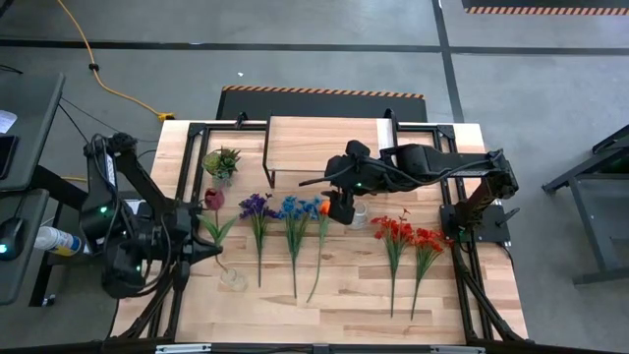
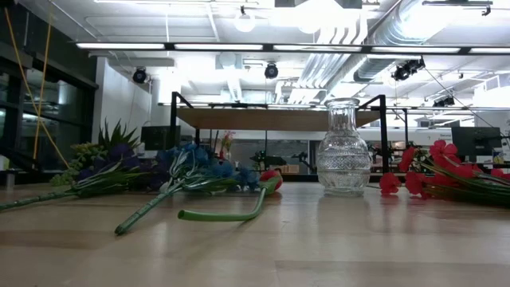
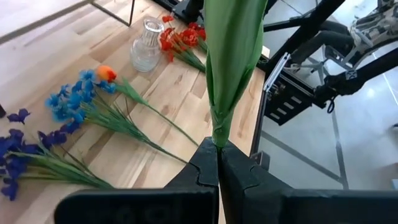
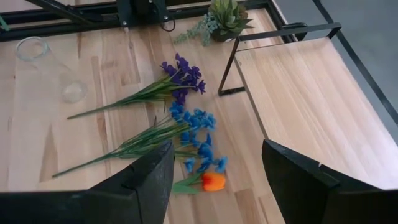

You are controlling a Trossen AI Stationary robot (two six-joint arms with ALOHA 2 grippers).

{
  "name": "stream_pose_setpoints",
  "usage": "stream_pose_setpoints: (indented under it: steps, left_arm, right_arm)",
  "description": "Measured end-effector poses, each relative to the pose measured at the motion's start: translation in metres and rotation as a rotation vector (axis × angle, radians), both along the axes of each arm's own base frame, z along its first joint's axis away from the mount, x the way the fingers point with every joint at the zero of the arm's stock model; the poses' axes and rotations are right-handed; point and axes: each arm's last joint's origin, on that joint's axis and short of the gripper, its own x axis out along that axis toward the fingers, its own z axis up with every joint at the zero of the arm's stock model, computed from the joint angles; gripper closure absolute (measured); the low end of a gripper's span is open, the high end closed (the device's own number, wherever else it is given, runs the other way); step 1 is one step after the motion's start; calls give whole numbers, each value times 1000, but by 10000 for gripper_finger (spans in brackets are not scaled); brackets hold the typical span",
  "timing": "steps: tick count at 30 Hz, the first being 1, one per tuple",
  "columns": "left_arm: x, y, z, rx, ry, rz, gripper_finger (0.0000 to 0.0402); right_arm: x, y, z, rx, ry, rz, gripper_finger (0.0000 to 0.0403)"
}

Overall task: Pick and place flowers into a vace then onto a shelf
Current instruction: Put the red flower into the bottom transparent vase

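You see a grey concrete floor (image 1: 324, 59) around the counter (image 1: 344, 285), with a yellow cable (image 1: 103, 84) lying across it. Above, the white ceiling (image 2: 239, 24) carries long strip lights (image 2: 263, 47) and big pale ducts (image 2: 382, 40). Dark windows (image 2: 20, 119) stand at one side.

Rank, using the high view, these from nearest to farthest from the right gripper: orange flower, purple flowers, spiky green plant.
From the right gripper:
1. Orange flower, just beside it, on its left.
2. Purple flowers, mid-table.
3. Spiky green plant, by the shelf's left end.
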Motion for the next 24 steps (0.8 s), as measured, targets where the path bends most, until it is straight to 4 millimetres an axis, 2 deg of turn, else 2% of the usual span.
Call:
stream_pose_setpoints:
  steps: [24]
  left_arm:
    - [15, -34, -35, 117, 135, 58, 372]
  right_arm:
    - [2, 0, 2, 19, -36, -14, 171]
